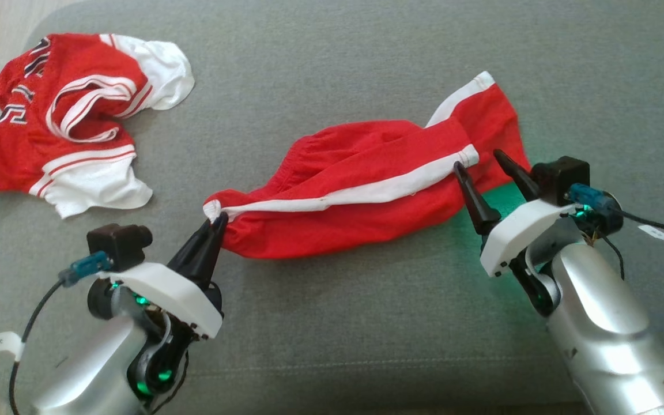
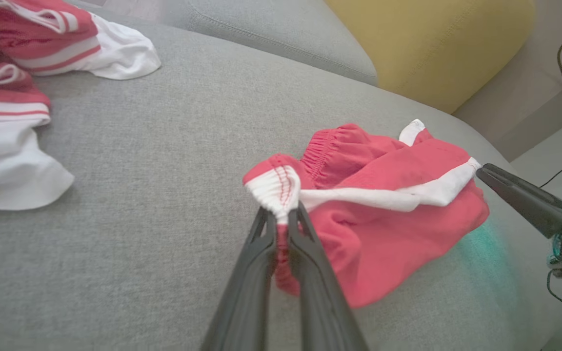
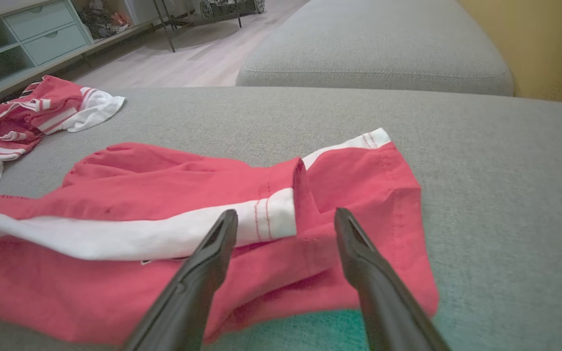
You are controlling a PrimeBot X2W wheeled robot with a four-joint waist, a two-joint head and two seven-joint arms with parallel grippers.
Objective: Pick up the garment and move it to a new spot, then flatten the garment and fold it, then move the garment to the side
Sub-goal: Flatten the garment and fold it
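Left claw [image 1: 218, 222] is pinched tight on the bunched red-and-white waistband corner of the red shorts [image 1: 361, 225], near the middle of the grey sofa cushion [image 1: 366, 346]. Right claw [image 1: 478, 159] has its fingers spread apart at the hem of one leg, by the white side stripe, gripping nothing. The shorts lie crumpled, stretched between the two. A red-and-white jersey [image 1: 61, 132] lies heaped at the cushion's far left corner, well apart.
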